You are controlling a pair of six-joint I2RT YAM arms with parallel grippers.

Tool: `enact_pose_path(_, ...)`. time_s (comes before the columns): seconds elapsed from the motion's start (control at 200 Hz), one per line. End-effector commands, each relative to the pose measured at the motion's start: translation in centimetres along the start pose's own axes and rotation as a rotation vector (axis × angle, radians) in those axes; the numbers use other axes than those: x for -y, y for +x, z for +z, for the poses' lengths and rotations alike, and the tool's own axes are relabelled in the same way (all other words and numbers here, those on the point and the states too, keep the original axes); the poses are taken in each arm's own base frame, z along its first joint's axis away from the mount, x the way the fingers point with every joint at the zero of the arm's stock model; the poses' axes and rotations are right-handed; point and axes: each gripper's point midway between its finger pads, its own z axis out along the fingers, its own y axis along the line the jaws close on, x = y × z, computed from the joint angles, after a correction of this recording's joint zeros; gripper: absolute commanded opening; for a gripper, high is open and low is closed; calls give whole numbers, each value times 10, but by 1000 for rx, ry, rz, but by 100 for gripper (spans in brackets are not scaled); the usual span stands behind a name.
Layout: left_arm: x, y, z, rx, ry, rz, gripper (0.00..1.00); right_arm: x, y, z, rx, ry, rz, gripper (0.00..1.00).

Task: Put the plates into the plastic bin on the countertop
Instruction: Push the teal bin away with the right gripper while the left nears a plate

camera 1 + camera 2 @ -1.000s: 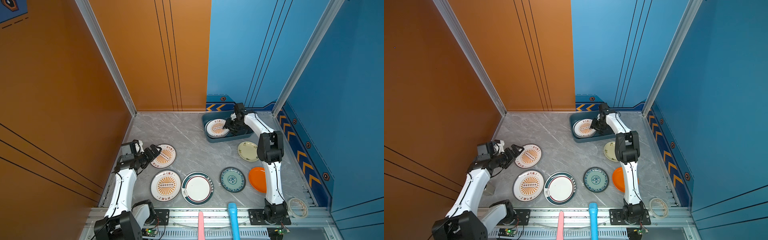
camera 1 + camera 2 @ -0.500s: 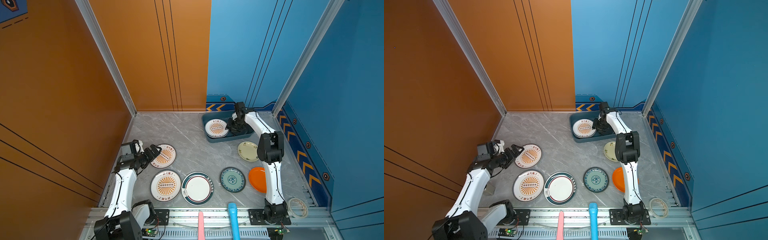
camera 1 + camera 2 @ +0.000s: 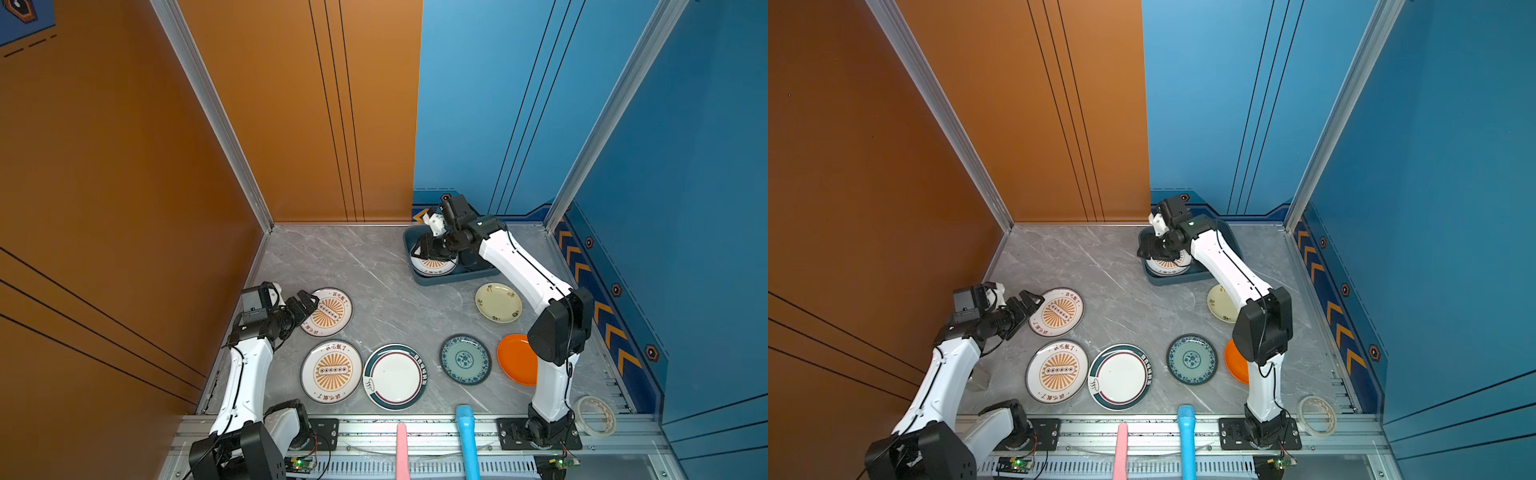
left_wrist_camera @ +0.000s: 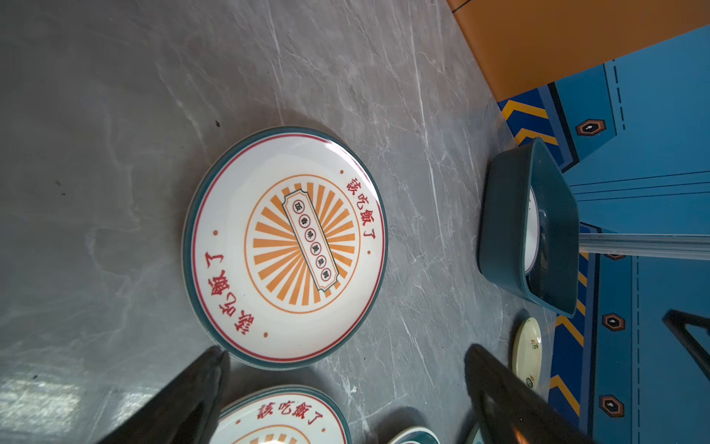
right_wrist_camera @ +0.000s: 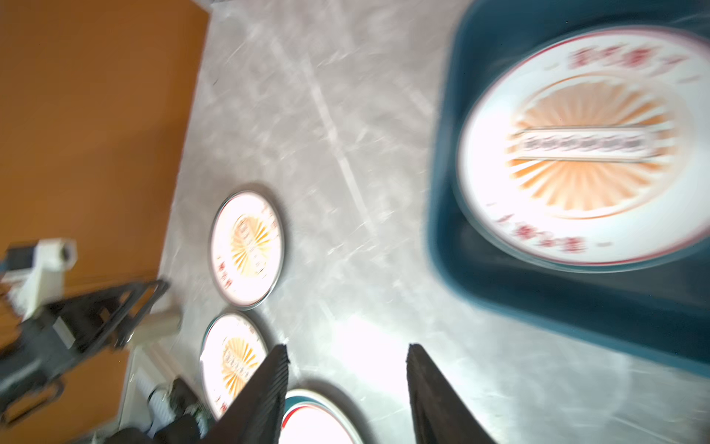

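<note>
Left hand (image 3: 309, 306) has its jaws wide apart and empty, well above the counter, short of the rim of the far sunburst plate (image 3: 330, 312). In the left wrist view one fingertip (image 4: 215, 359) appears just beside that rim, but isn't touching it. Right hand (image 3: 420, 251) hangs over the plastic bin (image 3: 457, 276) at the back of the counter, jaws partly apart, nothing between them. One binned sunburst plate (image 3: 436, 266) lies flat inside the bin. Still out on the counter: near sunburst plate (image 3: 331, 371), teal-rimmed plate (image 3: 395, 376) just beside it, blue patterned plate (image 3: 465, 359), orange plate (image 3: 515, 359) partly behind the right arm, cream plate (image 3: 498, 302) near the bin
</note>
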Motion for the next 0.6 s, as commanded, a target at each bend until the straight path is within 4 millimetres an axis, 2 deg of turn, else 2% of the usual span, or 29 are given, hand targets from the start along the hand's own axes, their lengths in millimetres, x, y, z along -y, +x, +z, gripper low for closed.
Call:
enact_pose_path(0.0,-18,7,1,-9,-64,-23,98,-19,15,15,-19,-68,13,53)
enact_pose_path(0.08,-25,9,4,-9,-82,-41,98,-37,22,20,-15,-106,-3,53)
enact_pose_path(0.1,-27,10,5,-10,-86,-47,98,-34,31,27,-35,-100,6,53)
enact_pose_path(0.165,-31,12,9,-9,-91,-64,98,-40,36,32,-34,-112,1,53)
enact_pose_path(0.591,-53,11,27,3,-165,-109,98,-29,61,59,-76,-122,34,53)
